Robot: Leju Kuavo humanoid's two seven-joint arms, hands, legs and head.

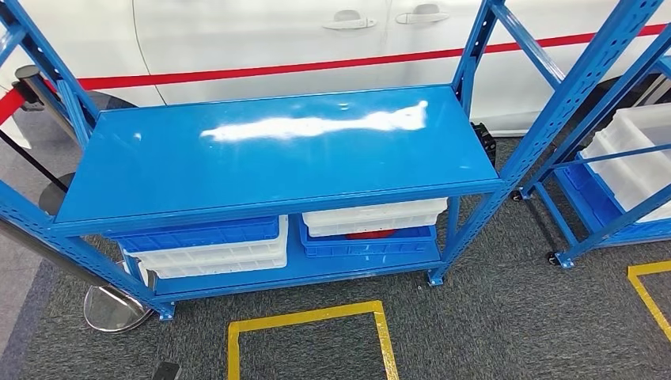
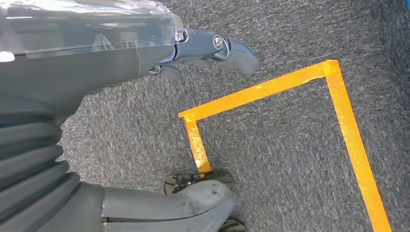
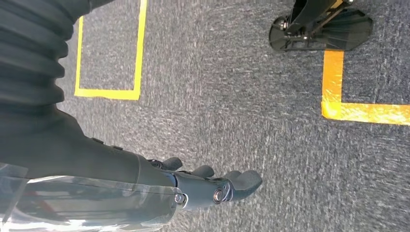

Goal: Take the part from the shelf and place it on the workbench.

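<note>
- Judging from how things lie, the task has hardly begun: nothing is in either hand, and the top of the blue shelf (image 1: 277, 150) is bare and glossy.
- I cannot pick out the part. A red thing (image 1: 369, 233) shows between the white tray (image 1: 372, 215) and the blue bin (image 1: 368, 241) on the lower level; it may be the part, but it is too hidden to tell.
- The left hand (image 2: 203, 50) hangs over the grey carpet (image 2: 290, 159), fingers apart and extended, holding nothing.
- The right hand (image 3: 212, 186) also hangs over the carpet, fingers loosely spread, empty.
- What is left, as I judge it: find and reach the part, grip it, lift it out, carry it to the workbench and set it down. No workbench is plainly recognisable here.
- Around: more stacked blue and white bins (image 1: 210, 245) on the left of the lower level, a second blue rack (image 1: 609, 166) with white trays to the right, a white car (image 1: 277, 39) behind a red barrier belt.
- Yellow tape squares (image 1: 308, 336) mark the floor in front of the shelf.
- In the way: the top board overhangs the lower bins, so reaching in means going low; a shiny post base (image 1: 115, 309) stands by the shelf's left foot.
</note>
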